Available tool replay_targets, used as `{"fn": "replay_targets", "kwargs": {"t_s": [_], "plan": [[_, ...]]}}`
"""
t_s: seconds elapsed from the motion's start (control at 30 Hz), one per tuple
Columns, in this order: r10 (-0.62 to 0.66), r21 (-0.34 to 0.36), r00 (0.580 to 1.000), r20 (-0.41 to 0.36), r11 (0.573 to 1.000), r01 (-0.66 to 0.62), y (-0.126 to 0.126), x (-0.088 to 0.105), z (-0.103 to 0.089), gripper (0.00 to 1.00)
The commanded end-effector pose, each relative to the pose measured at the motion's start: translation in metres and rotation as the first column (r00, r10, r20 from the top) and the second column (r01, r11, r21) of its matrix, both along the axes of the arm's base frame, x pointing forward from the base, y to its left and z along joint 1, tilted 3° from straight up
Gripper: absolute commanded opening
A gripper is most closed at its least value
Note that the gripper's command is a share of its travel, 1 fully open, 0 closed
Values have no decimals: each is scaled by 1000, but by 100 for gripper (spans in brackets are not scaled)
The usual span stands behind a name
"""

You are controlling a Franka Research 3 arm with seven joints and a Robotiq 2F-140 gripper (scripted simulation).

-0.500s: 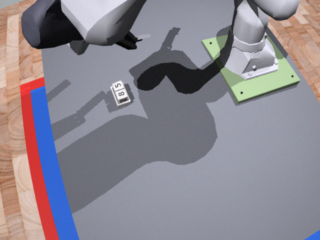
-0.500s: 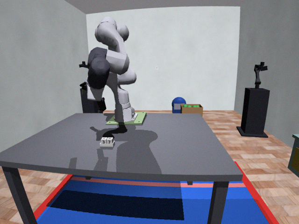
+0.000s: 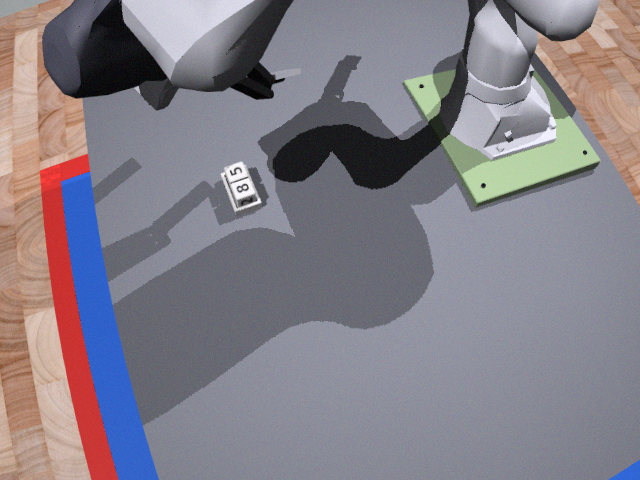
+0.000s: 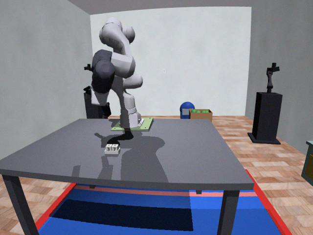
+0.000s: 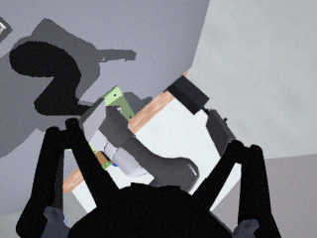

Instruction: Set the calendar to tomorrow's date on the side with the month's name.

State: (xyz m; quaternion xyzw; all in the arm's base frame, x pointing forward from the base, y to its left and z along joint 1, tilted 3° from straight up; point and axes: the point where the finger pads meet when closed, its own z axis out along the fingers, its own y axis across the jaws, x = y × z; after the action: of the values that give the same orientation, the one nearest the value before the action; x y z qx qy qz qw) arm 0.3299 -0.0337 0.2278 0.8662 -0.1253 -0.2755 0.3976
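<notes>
From the top, left of the arm's green mounting plate (image 3: 537, 173) (image 4: 147, 126) (image 5: 113, 94): a white calendar tray (image 3: 247, 209) (image 4: 112, 152) (image 5: 2, 29), flat on the grey table (image 3: 413, 387) (image 4: 176, 164) (image 5: 163, 30). Carries two number cubes side by side, apparently seated to keep both faces square to the tray's long side. Reads 5 on top of the far cube (image 3: 235, 170) and 8 on top of the near cube (image 3: 241, 187), plus what looks like a 2 on the near end. Beyond the tray, well apart from it, hangs the Robotiq 2F-140 gripper (image 3: 258, 85) (image 4: 107, 109) (image 5: 157, 112), probably held off to leave room for an approach or a clear look.

From the exterior, reads 3 on the left cube (image 4: 108, 148) and 7 on the right cube (image 4: 114, 148). Makes 37, no possible date, so probably the side away from the month's name. Shows no month name, no readable brand; cannot tell today's date from here. Needs a look at the opposite side before any turning of cubes.

From the wrist, fingers spread wide with nothing between, open. Only a corner of the tray in sight at the far left edge, no digit legible. Calls next for swinging back over the cubes.

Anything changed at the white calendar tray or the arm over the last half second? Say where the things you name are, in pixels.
Nothing visibly changed: nothing was taken hold of or let go. The white and dark-grey jointed arm (image 3: 206, 36) (image 4: 122, 63) (image 5: 168, 169) and black two-finger gripper (image 3: 214, 98) (image 4: 98, 99) (image 5: 157, 112), open, show no visible shift. Both white digit cubes (image 3: 236, 171) (image 4: 114, 147) remain side by side in the white tray (image 3: 248, 208) (image 4: 112, 152) (image 5: 3, 29).
</notes>
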Motion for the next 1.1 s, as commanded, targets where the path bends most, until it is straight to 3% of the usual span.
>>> {"fn": "replay_targets", "kwargs": {"t_s": [0.0,0.1,0.2,0.53,0.6,1.07], "plan": [[0,0,1000,0,1000,0,0,0,0,100],[-7,4,1000,16,1000,7,1,0,-2,100],[-84,51,982,167,996,76,17,6,-24,100],[-204,126,920,334,977,171,38,15,-46,100],[-204,126,920,334,977,171,38,15,-46,100],[-406,265,753,518,913,310,69,35,-65,100]]}}
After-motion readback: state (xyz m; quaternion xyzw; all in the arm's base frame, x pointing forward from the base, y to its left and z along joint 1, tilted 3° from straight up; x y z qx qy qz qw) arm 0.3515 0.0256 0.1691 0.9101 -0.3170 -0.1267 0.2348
